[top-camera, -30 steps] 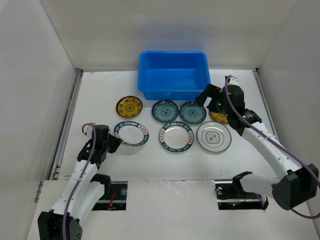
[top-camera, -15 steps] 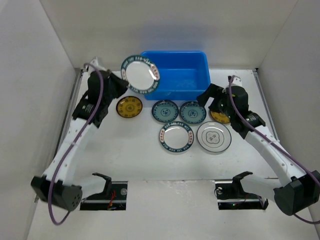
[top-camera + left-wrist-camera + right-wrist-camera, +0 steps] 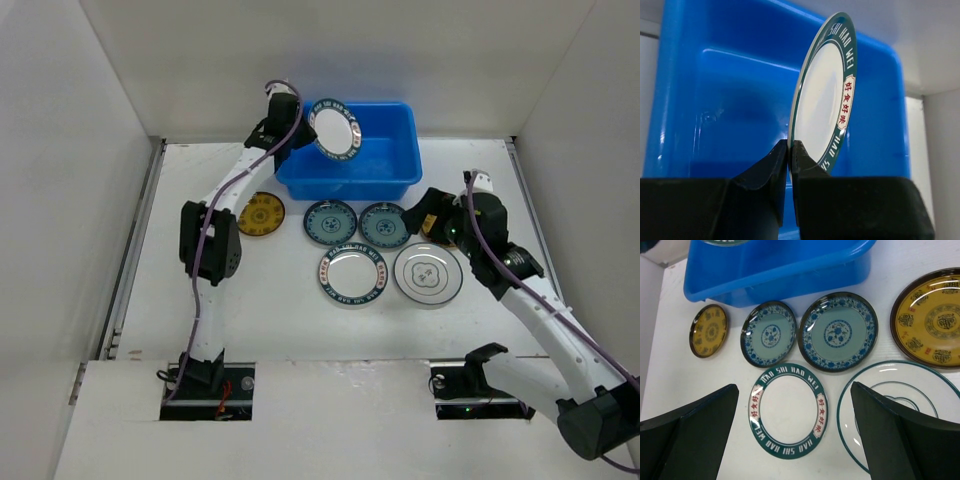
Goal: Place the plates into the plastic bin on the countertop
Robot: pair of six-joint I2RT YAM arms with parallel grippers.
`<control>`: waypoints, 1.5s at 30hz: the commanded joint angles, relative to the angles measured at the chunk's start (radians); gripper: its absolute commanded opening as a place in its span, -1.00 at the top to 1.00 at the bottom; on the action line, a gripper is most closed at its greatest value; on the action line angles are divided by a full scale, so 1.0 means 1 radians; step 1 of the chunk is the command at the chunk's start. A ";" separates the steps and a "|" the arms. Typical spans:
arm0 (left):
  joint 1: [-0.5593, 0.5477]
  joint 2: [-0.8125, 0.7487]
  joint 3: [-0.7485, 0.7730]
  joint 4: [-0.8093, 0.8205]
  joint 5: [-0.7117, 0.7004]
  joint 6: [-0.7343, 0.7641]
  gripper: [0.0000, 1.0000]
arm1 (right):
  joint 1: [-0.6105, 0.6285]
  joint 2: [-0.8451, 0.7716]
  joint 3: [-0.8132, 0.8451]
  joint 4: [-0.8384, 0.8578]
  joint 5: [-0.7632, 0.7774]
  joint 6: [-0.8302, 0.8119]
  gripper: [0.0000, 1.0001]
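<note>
While we are gripping the green-rimmed plate point(image 3: 822, 100) on edge by its lower rim in the clenched left gripper point(image 3: 790, 150), the blue plastic bin point(image 3: 715, 80) is lying directly below; the right gripper point(image 3: 794, 390) is hovering wide open, farther off

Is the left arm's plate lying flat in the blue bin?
No, the left fingers pinch the plate on edge above the bin.

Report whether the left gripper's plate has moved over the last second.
Yes. The rimmed plate, clamped in the left gripper, rose from the countertop near-left of the blue bin and now hangs tilted over the bin's left end.
</note>
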 commanded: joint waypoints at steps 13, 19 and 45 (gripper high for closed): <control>-0.009 0.233 0.182 0.081 0.129 0.121 0.92 | 0.010 -0.082 -0.031 -0.089 0.008 -0.036 -1.00; -0.006 0.274 0.173 0.101 0.173 0.161 0.63 | 0.018 -0.077 -0.037 -0.091 0.008 -0.036 -1.00; -0.006 -0.455 -0.427 0.134 0.189 0.393 -1.00 | 0.148 -0.025 0.042 -0.126 0.012 -0.073 -1.00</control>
